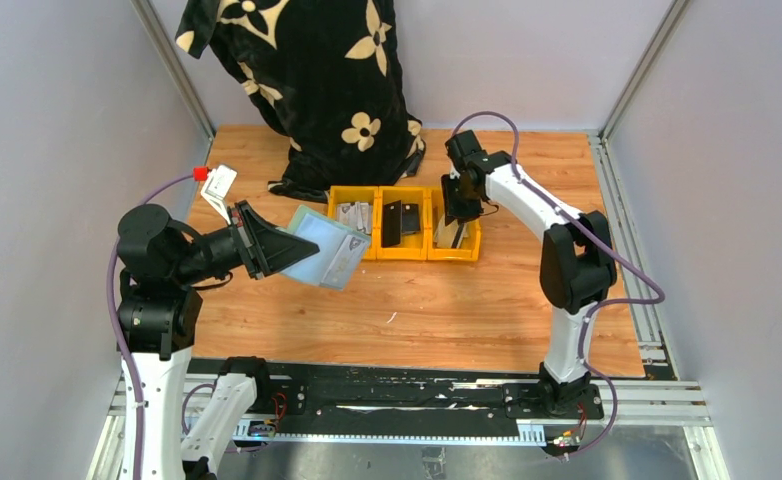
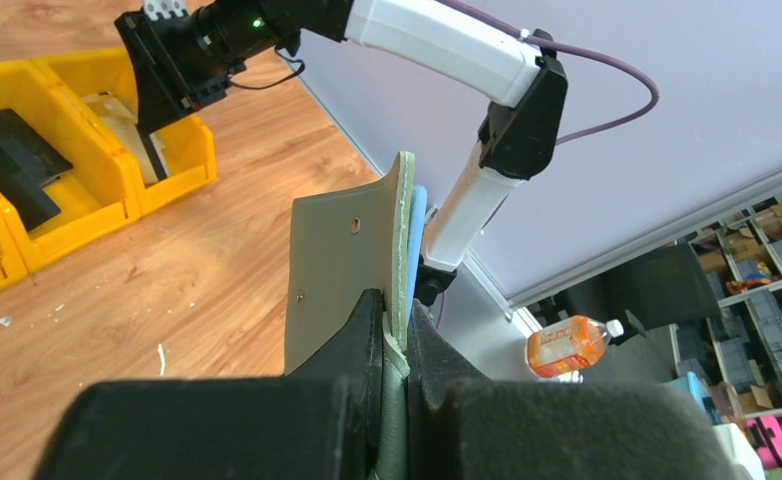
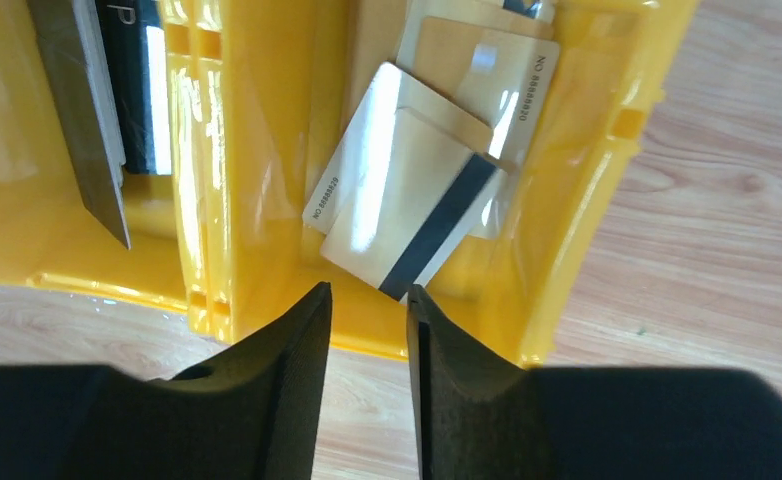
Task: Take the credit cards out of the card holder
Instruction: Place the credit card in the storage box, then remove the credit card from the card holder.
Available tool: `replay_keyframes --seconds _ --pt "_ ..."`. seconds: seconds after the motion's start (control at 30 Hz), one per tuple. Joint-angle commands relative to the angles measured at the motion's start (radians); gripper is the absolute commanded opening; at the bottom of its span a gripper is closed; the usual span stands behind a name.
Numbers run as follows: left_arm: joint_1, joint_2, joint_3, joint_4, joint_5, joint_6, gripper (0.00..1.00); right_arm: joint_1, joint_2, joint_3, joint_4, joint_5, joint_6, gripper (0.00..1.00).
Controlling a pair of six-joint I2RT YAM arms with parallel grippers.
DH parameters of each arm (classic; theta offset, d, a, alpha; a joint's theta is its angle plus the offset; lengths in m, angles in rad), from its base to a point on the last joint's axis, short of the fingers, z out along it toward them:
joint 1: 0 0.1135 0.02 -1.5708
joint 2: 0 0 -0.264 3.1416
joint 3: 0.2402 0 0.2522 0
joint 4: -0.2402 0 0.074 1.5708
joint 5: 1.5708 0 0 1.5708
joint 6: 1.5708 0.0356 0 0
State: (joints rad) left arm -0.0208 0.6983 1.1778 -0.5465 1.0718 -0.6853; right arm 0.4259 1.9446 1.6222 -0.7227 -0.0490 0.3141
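Saw card holder (image 1: 322, 250) left of centre, clamped in left gripper (image 2: 395, 325). Found credit cards (image 3: 417, 200) lying in yellow bin (image 3: 582, 180), upper frame, above parted, empty right gripper (image 3: 367, 300). Could not tell of more inside the holder.

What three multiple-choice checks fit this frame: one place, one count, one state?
1. Where do the tan plastic cards lie?
A. rightmost yellow plastic bin
B. middle one
C. leftmost one

2. How many yellow plastic bins stand in the row?
A. two
B. three
C. five

3. The sage-green folding wallet is:
A. flat on the tabletop
B. held up in the left jaws
C. dropped into a bin

Answers:
1 A: the right wrist view shows the cards inside that bin's yellow walls.
2 B: the top view shows three side by side.
3 B: the left wrist view shows the left jaws pinching its lower edge.
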Motion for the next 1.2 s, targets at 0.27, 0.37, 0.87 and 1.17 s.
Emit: replay_keyframes --seconds 0.27,0.37,0.87,1.17 --pt "0.005 -0.014 -0.015 0.080 0.065 -0.058 0.00 -0.004 -0.415 -0.026 0.101 -0.255 0.003 0.65" --pt "0.004 -0.016 -0.030 0.084 0.089 -0.055 0.00 0.049 -0.538 -0.049 0.233 -0.557 -0.009 0.72" --pt "0.004 -0.031 -0.068 0.136 0.302 -0.135 0.00 0.511 -0.562 0.098 0.276 -0.725 -0.105 0.81" --pt "0.004 -0.057 -0.077 0.101 0.345 -0.118 0.00 0.607 -0.474 0.171 0.240 -0.694 -0.115 0.75"
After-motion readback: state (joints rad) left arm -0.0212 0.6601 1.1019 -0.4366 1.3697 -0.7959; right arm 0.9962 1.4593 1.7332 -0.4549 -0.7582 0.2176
